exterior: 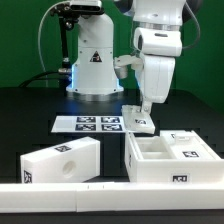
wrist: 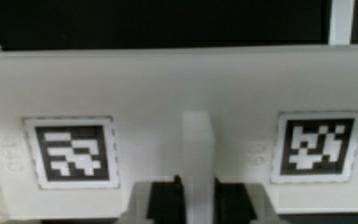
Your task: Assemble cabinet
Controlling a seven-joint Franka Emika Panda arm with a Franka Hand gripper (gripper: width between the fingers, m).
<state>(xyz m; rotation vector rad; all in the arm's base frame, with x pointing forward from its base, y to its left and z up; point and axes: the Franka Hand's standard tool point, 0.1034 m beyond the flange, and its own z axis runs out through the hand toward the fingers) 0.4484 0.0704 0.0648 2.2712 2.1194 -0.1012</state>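
- Pincer [exterior: 143,108] holds a small white cabinet panel [exterior: 140,123] from above. Its two dark fingers [wrist: 155,200] sit narrowly either side of the raised rib [wrist: 195,140] along the panel's middle. They are against the rib and clamp it.
- Cabinet panel is held above the dark bench [exterior: 30,110] in the pincer, one marker tag to each side of the rib. The rib looks like the natural handle, and gripping it centrally should keep the panel level.
- Marker board [exterior: 88,123] lies just beside the pincer, toward the exterior view's left.
- Compartmented cabinet body [exterior: 170,176] sits nearer the camera than the pincer, open side up, probably ready to take parts from above.
- Cabinet block with a round hole [exterior: 62,160] rests well apart from the pincer, just behind the long white rail [exterior: 60,192].
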